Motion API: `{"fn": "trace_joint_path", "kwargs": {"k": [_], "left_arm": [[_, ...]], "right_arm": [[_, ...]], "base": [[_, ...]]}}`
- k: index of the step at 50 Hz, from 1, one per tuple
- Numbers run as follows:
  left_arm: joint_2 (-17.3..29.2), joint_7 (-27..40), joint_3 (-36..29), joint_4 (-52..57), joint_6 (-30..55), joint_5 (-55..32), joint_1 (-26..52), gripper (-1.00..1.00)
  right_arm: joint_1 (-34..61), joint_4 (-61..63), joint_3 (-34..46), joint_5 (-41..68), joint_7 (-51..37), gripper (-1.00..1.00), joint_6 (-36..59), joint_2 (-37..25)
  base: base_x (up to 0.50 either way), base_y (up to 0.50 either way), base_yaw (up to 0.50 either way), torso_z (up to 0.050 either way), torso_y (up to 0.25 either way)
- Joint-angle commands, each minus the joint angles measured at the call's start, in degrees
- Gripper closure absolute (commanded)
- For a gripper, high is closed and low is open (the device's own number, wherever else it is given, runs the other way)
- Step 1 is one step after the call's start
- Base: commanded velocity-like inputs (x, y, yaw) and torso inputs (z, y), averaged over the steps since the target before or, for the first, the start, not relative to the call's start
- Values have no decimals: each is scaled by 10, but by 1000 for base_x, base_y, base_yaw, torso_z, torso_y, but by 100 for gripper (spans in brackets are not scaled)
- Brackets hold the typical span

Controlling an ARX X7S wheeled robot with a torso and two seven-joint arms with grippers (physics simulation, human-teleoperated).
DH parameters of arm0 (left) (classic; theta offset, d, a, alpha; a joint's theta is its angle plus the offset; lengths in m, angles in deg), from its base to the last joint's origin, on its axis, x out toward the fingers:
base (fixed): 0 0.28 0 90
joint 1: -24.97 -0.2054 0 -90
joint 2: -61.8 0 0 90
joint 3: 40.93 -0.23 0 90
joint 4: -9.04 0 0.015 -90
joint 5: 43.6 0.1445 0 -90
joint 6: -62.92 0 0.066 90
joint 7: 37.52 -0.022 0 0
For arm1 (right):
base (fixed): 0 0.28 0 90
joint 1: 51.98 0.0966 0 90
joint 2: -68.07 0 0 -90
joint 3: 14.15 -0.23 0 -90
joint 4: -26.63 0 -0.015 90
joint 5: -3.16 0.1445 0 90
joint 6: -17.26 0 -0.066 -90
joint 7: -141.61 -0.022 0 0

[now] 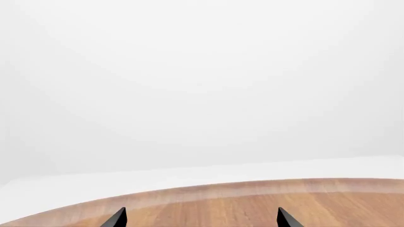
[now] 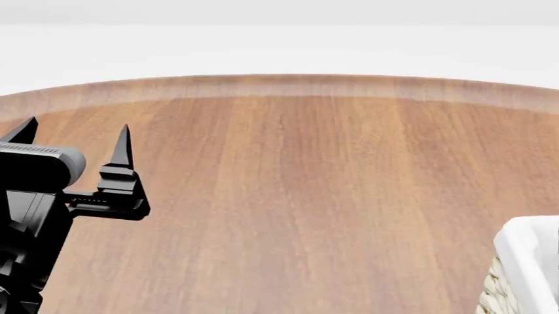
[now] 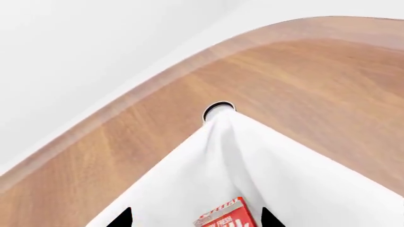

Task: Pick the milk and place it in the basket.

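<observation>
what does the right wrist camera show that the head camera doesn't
Only the right wrist view shows the milk, its red top between the right gripper fingertips, above the white liner inside the basket; whether the fingertips touch it is unclear. Only the head view shows the left gripper, open above bare wood, and the basket's woven side. Both show the wooden table and the basket's liner.

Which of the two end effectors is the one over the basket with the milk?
The right end effector: its wrist view shows the basket liner and the milk. The left end effector hangs over bare table.
</observation>
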Motion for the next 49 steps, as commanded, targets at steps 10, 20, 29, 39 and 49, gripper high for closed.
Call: {"fn": "trace_joint_path", "kwargs": {"k": [10, 20, 29, 39, 49], "left_arm": [[2, 4, -1, 3, 2, -5, 3, -100], [1, 9, -5, 7, 7, -7, 7, -100], [0, 10, -11, 4, 1, -5, 3, -100], [-4, 14, -15, 10, 3, -9, 2, -100], [-5, 18, -16, 16, 5, -14, 3, -100]], "right_arm": [[45, 29, 44, 20, -7, -100, 22, -18], [209, 115, 240, 33, -27, -100, 69, -2], [220, 131, 416, -34, 53, -100, -15, 46], [190, 135, 566, -144, 96, -100, -119, 82], [173, 118, 637, -214, 91, -100, -176, 96]], "base": [[0, 0, 0, 0, 0], [0, 0, 0, 0, 0], [0, 0, 0, 0, 0], [0, 0, 0, 0, 0], [0, 0, 0, 0, 0]]}}
